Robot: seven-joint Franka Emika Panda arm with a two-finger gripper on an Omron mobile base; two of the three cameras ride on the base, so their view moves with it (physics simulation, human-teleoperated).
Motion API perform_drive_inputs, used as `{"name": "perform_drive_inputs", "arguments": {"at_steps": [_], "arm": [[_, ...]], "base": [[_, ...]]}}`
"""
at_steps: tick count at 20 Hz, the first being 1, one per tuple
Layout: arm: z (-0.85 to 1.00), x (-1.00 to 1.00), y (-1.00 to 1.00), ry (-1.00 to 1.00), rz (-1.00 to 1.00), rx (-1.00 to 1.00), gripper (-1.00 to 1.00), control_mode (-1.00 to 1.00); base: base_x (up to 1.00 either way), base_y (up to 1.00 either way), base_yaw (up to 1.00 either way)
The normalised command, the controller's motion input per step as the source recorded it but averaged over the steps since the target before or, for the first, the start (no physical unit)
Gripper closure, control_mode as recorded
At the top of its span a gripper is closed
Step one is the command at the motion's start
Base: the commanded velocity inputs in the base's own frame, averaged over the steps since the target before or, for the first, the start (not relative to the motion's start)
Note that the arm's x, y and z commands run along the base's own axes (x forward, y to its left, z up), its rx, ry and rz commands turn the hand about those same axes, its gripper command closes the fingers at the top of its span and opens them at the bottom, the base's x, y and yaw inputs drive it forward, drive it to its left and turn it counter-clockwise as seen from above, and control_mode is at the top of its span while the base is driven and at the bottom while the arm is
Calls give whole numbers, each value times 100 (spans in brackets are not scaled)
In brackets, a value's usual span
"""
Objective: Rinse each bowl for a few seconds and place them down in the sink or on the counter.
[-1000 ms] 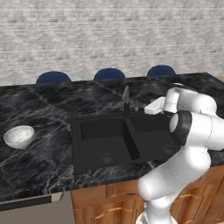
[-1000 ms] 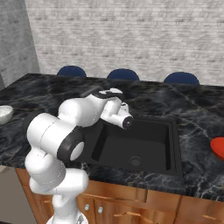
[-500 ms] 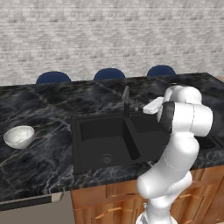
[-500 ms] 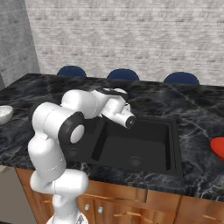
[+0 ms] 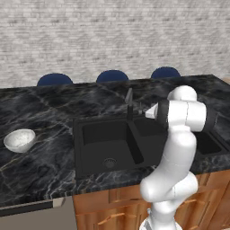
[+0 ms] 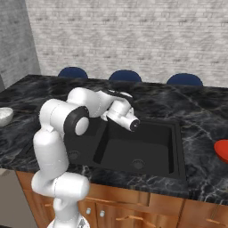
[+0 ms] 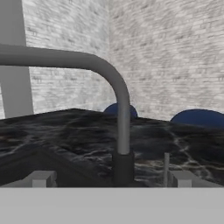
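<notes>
The end effector (image 7: 112,181) is over the sink, close to the faucet, and its two grey fingertips (image 7: 41,178) stand wide apart with nothing between them. In the hand view the faucet (image 7: 120,131) rises just in front of the fingertips and its spout bends to one side. The surface (image 5: 40,161) is long, glossy black marble with pale veins, above light wooden cabinets (image 5: 108,211). The sink (image 5: 110,143) is matte black, has two basins and lies in the middle of the surface. Three blue chairs (image 6: 125,75) stand behind the surface. The white bowl (image 5: 19,140) sits upright on the surface, well apart from the sink, on the robot's left. A red thing (image 6: 221,150) lies on the surface at the right edge of the right base view
</notes>
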Motion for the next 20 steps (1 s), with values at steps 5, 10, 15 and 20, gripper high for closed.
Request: {"name": "perform_drive_inputs", "arguments": {"at_steps": [5, 10, 15, 20], "arm": [[-8, 32, 0, 0, 0, 2, -100, -100], [-3, 38, 0, 0, 0, 4, -100, -100], [-10, 32, 0, 0, 0, 2, -100, -100], [-10, 33, 0, 0, 0, 0, -100, -100]], "base": [[0, 0, 0], [0, 0, 0], [0, 0, 0], [0, 0, 0]]}}
